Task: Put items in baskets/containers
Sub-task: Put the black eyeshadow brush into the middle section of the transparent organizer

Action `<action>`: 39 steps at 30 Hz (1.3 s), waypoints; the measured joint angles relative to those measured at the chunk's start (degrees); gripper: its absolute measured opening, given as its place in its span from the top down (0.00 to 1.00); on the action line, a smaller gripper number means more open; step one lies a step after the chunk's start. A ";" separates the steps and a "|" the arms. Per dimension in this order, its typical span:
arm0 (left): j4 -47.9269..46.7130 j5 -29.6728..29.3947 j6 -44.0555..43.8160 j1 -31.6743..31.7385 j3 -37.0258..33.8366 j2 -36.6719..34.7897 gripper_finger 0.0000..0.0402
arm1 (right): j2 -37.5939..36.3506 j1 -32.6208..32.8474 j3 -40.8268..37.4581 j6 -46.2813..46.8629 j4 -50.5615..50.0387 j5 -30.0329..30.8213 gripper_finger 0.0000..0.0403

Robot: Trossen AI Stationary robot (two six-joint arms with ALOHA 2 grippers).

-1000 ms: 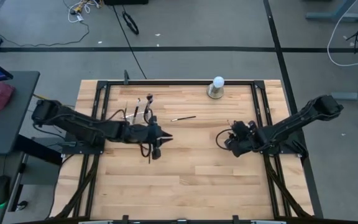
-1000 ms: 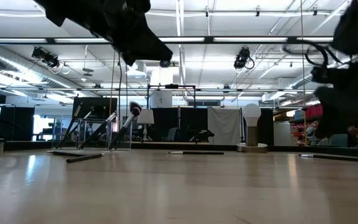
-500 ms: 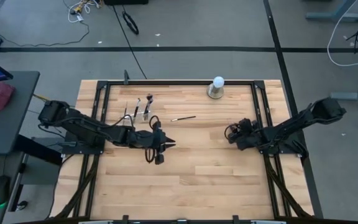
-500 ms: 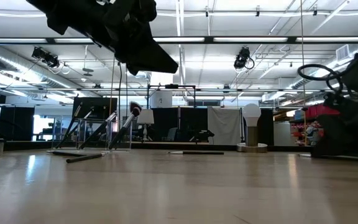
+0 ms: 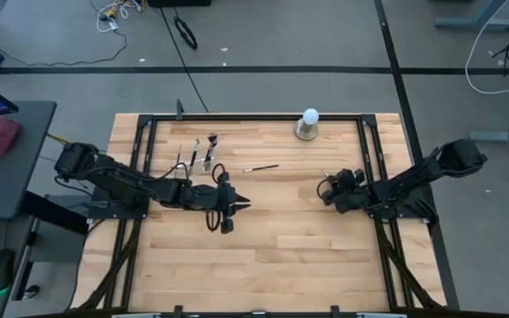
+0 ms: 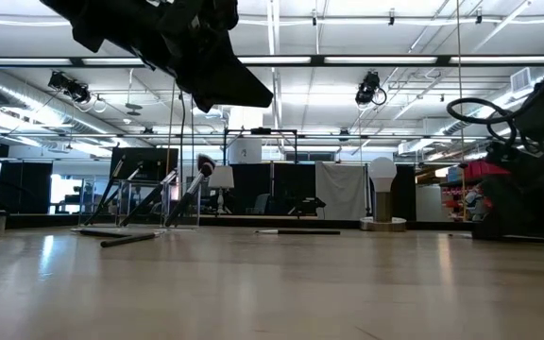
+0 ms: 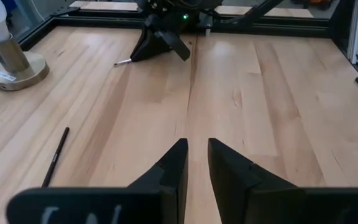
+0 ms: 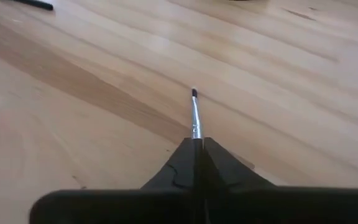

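Brush (image 8: 195,115) pinched in right gripper (image 8: 197,144) fingers, low on table (image 8: 92,74)

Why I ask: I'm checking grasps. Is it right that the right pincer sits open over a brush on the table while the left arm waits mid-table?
Not quite: the right pincer is shut on the brush, as the right wrist view shows. The left pincer does wait mid-table.

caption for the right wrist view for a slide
Right gripper shut on a thin makeup brush, lying on the wooden table.
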 joint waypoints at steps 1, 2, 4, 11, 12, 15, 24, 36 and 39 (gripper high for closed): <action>0.04 0.00 0.00 0.00 0.00 0.00 0.83 | 0.37 0.00 0.19 -0.26 -0.13 -0.02 0.98; 0.03 0.00 0.00 0.00 0.00 0.00 0.83 | 0.77 0.00 0.42 -0.36 -0.12 -0.02 0.98; 0.00 0.00 0.00 0.00 0.00 0.00 0.83 | 1.06 0.02 1.07 -0.55 -0.12 -0.04 0.98; -0.06 0.02 0.00 0.00 0.00 0.00 0.83 | 1.43 1.21 5.52 -3.58 0.71 -4.28 0.99; -0.03 0.11 0.00 -0.09 0.00 0.03 0.83 | 1.43 1.51 6.11 -4.49 2.58 -6.00 0.99; 0.57 0.98 0.61 -0.29 0.00 1.16 0.83 | 1.42 2.47 6.64 -10.27 11.34 -6.15 0.99; 16.12 5.03 6.13 -0.31 0.01 10.55 0.83 | 1.32 8.88 6.80 -34.65 51.51 -9.66 0.99; 47.53 13.18 21.83 0.46 0.77 18.67 0.68 | 4.17 13.98 18.44 -54.36 57.46 -29.35 0.99; 48.96 14.17 21.90 0.46 2.42 18.73 0.56 | 7.73 14.12 21.81 -56.59 57.40 -30.60 0.99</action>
